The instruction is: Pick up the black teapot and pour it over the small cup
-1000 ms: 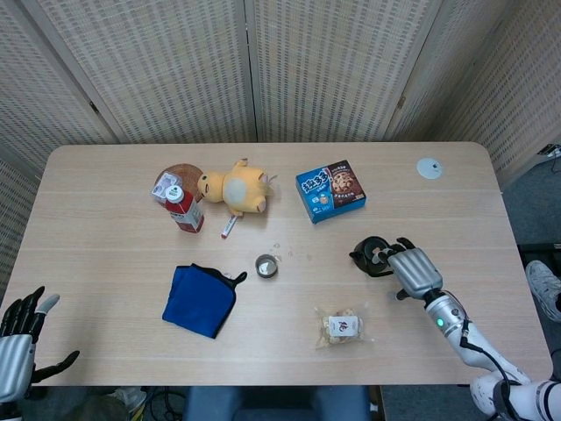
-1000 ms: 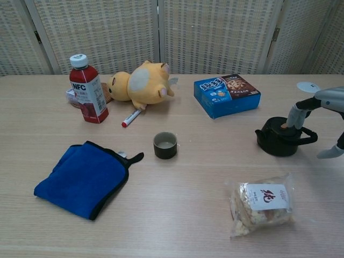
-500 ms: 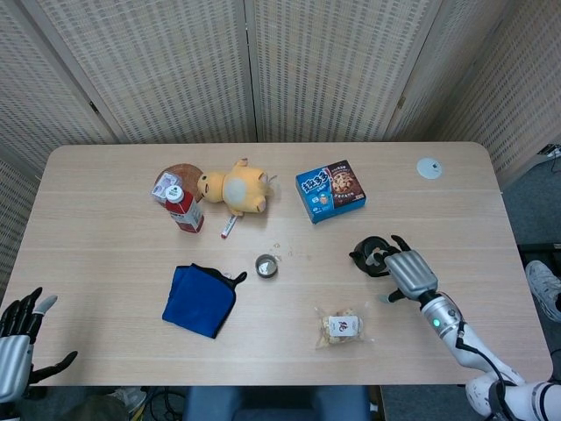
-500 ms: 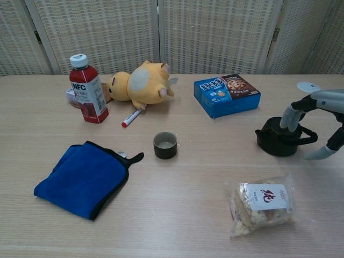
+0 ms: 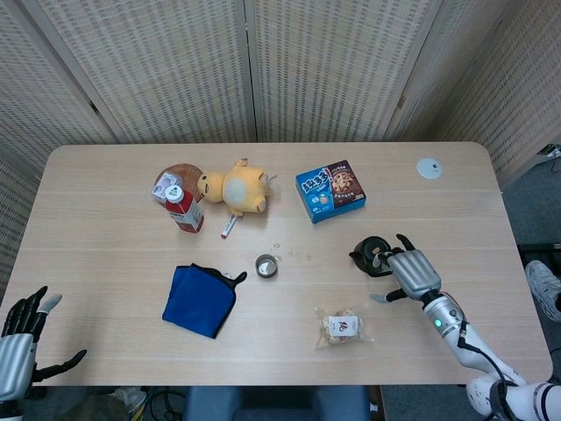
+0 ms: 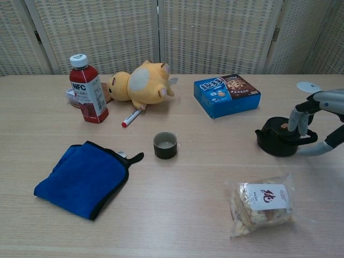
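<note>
Teapot (image 6: 281, 138) sits on the table (image 6: 188, 215) at right of centre in the chest view, upright, with its handle pointing toward the right edge. Over the last second the right hand (image 6: 317, 121) has shifted: its fingers (image 6: 298, 119), which earlier rested near the lid knob, now drape over the rear of the pot by the handle, and the thumb has swung in low alongside the handle. The fingers are partly curled about the handle, but I cannot tell whether the grasp is closed yet. The pot itself has not moved or lifted. That suggests the grip is being settled and the lift is not yet begun. The cup (image 6: 165, 145) stands at centre frame, well apart to the left, so the carry and pour remain. The left hand (image 5: 19, 351), at the head view's lower left corner, hangs spread and holds nothing.
</note>
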Robot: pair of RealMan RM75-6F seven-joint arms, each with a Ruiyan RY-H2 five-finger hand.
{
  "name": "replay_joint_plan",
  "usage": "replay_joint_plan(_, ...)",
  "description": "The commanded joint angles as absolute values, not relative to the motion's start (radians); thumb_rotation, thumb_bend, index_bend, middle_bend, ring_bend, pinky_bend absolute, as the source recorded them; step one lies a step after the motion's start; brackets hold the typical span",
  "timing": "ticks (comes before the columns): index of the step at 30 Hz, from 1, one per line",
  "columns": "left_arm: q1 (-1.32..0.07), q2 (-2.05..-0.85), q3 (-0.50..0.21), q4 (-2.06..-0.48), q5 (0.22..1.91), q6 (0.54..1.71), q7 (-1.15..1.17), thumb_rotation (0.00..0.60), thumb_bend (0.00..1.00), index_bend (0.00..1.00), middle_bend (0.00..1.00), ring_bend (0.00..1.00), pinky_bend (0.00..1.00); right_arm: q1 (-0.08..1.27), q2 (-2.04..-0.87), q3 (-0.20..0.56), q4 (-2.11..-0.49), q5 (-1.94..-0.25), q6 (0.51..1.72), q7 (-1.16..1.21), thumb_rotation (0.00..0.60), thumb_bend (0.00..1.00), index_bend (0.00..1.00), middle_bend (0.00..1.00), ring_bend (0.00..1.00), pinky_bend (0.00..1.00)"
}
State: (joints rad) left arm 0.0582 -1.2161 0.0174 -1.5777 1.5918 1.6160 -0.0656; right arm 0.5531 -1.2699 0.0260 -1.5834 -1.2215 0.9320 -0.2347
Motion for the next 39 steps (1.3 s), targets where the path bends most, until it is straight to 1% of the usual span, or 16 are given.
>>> replay_joint_plan(1,0.058,-1.216,0.018,-1.578,1.591,1.615,-0.065,0.502,0.00,0.12,0.00,0.00,0.00,0.562,-1.280,0.030,-1.570,-1.213,0.923,-0.256,0.347,0.00,0.38,0.43,0.30,0.00)
replay_joint_plan(5,0.058,-1.215,0.017,-1.580,1.588,1.615,-0.062,0.503,0.00,0.12,0.00,0.00,0.00,0.568,-1.293,0.033,-1.561,-1.201,0.914,-0.276,0.345,0.00,0.40,0.44,0.30,0.00)
replay_joint_plan(19,0.058,-1.220,0.017,-1.570,1.579,1.610,-0.063,0.502,0.00,0.12,0.00,0.00,0.00,0.581,-1.313,0.035,-1.557,-1.154,0.892,-0.328,0.346,0.00,0.40,0.45,0.34,0.00)
replay_joint_plan(39,0.061,-1.226,0.018,-1.552,1.571,1.609,-0.078,0.502,0.00,0.12,0.00,0.00,0.00,0.600,-1.331,0.013,-1.563,-1.101,0.862,-0.402,0.359,0.00,0.40,0.46,0.35,0.00)
